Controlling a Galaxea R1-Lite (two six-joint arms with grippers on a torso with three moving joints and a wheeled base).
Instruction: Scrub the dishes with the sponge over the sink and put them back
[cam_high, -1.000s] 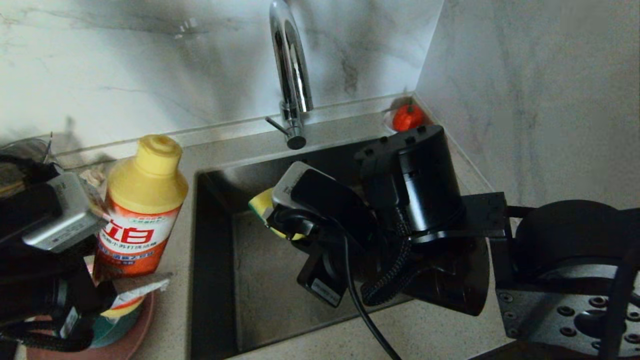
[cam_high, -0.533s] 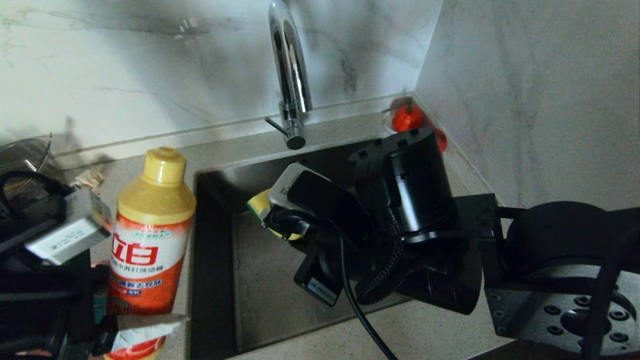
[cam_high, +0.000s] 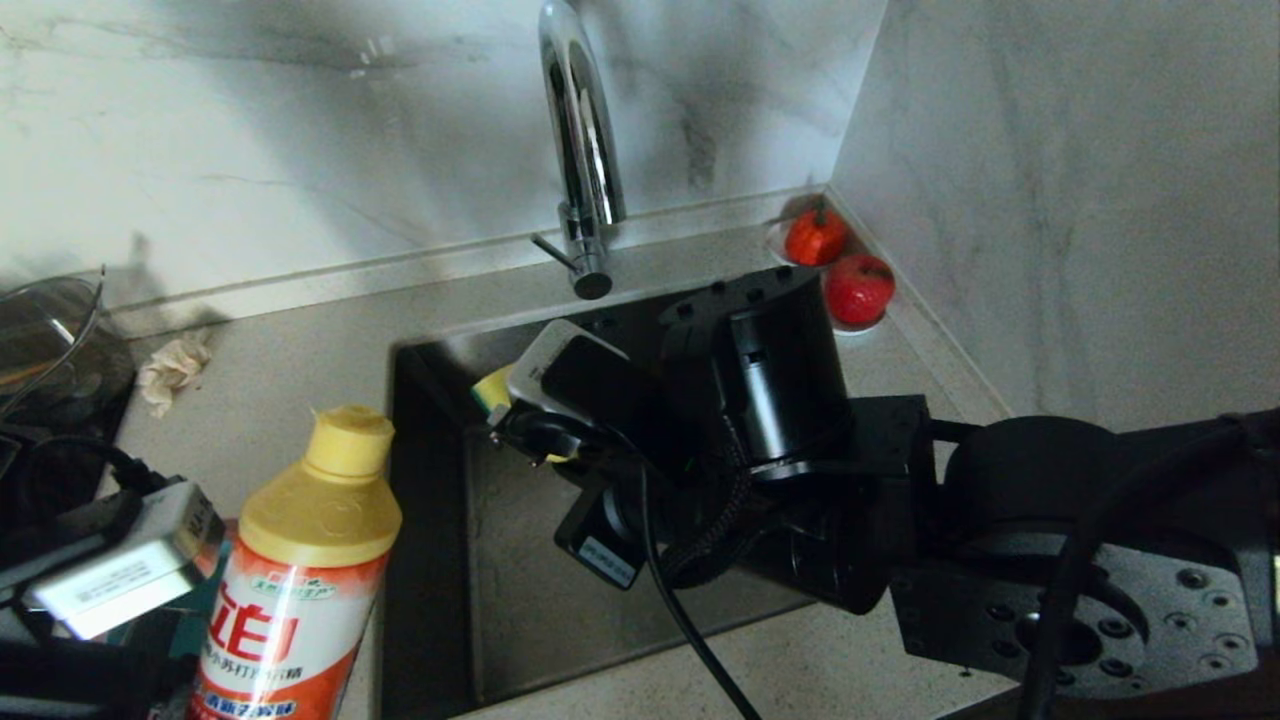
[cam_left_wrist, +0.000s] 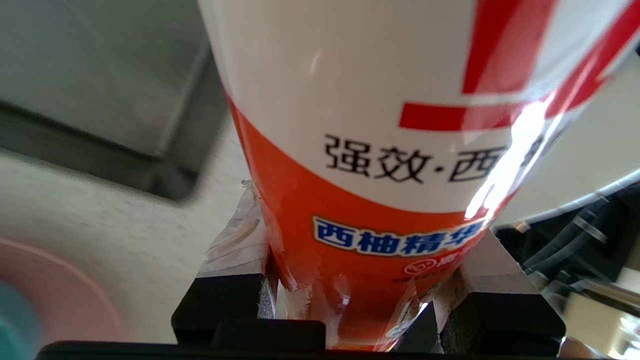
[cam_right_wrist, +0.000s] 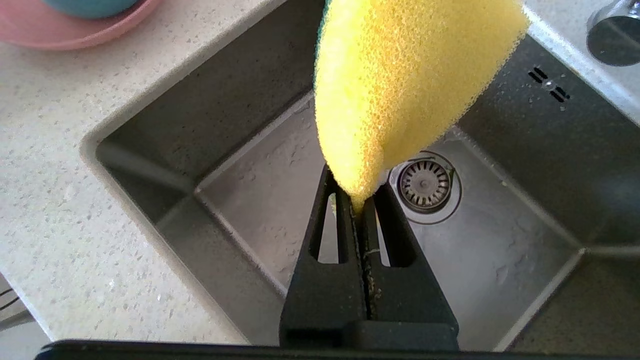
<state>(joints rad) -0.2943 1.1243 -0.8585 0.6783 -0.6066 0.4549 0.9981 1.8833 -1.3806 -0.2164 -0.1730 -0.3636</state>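
Both end effectors grip: right (cam_right_wrist: 357, 200) sponge (cam_right_wrist: 400, 85) over sink (cam_right_wrist: 150, 130), left (cam_left_wrist: 370, 300) bottle (cam_left_wrist: 375, 150).

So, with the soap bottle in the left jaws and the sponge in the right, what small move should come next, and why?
Probably bring the detergent bottle across and tilt its cap toward the sponge. The left gripper grips the bottle upright beside the sink, while the right gripper pinches the sponge over the basin, and no soap shows on it.

Speckled counter (cam_high: 300, 350) — rag (cam_high: 170, 368), plate (cam_right_wrist: 75, 30).
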